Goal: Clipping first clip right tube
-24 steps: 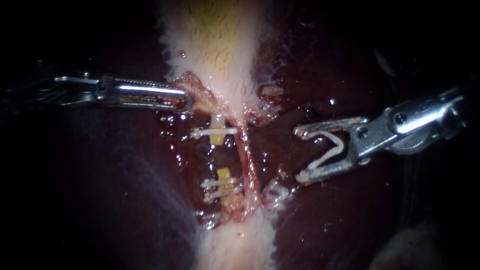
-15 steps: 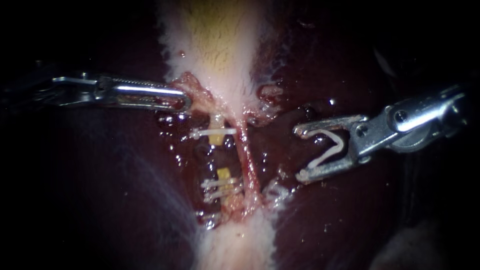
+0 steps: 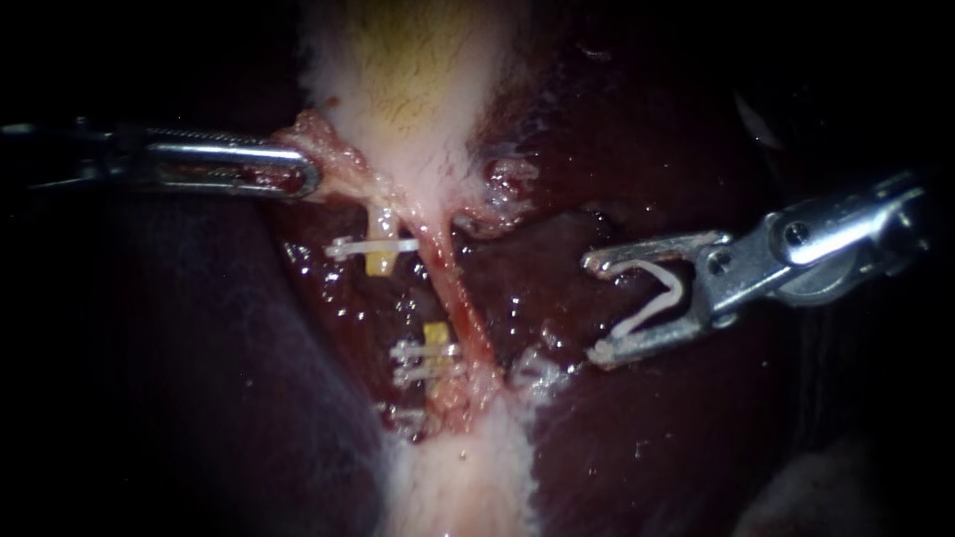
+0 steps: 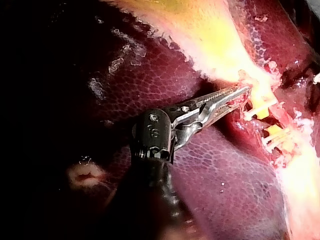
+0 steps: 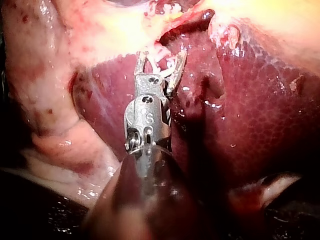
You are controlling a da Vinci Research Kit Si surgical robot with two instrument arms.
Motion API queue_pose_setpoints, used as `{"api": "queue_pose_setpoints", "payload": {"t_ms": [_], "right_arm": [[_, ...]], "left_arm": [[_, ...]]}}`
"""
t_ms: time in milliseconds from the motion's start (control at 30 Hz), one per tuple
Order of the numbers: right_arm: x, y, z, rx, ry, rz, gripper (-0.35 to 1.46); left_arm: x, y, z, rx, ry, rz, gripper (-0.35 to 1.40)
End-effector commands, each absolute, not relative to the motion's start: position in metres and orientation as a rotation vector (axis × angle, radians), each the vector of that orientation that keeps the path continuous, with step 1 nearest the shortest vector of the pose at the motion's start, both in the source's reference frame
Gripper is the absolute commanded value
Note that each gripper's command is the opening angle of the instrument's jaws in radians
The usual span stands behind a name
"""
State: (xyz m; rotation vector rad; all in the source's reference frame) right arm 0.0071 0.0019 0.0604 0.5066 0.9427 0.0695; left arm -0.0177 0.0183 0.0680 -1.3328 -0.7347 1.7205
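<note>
1. The right tube point(image 3: 453, 288) is the reddish strand that runs down from the narrow end of the gallbladder point(image 3: 418, 80) across the dark liver point(image 3: 647, 447). It is bare and whole, with no clip on it yet.
2. Just beside it lies the yellow tube, already parted. Its upper stump point(image 3: 380, 261) carries one white clip point(image 3: 348, 247), and its lower stump point(image 3: 435, 333) carries a pair of clips point(image 3: 413, 350). I judge that this leaves the right tube standing clear on its own.
3. The left instrument point(image 3: 303, 181) has its jaws closed on the ragged tissue at the edge of the gallbladder's narrow end. The left wrist view shows the same hold point(image 4: 245, 90). The pull looks sideways, away from the tubes, probably to draw the right tube taut and lift it clear of the liver.
4. The right instrument point(image 3: 595, 308) is level with the tube's middle stretch but apart from it, over the liver. Its jaws stand wide, and the loaded clip point(image 3: 652, 310) sits spread between them, one leg against each jaw. Its mouth faces the tube.
5. In the right wrist view the same jaws point(image 5: 160, 62) point toward the pale tissue ahead. The tube itself is hard to pick out there.
6. As I judge it, the clip is not yet placed. The jaws must first straddle the tube.
</note>
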Motion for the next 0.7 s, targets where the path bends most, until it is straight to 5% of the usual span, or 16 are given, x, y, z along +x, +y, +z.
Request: {"api": "queue_pose_setpoints", "payload": {"t_ms": [33,700], "right_arm": [[0.0073,0.0017,0.0606,0.512,0.939,0.081,0.49],[0.0140,-0.0017,0.0683,0.625,0.872,0.206,0.48]], "left_arm": [[-0.0178,0.0182,0.0680,-1.333,-0.733,1.720,-0.35],[-0.0180,0.0182,0.0678,-1.332,-0.731,1.720,-0.35]]}}
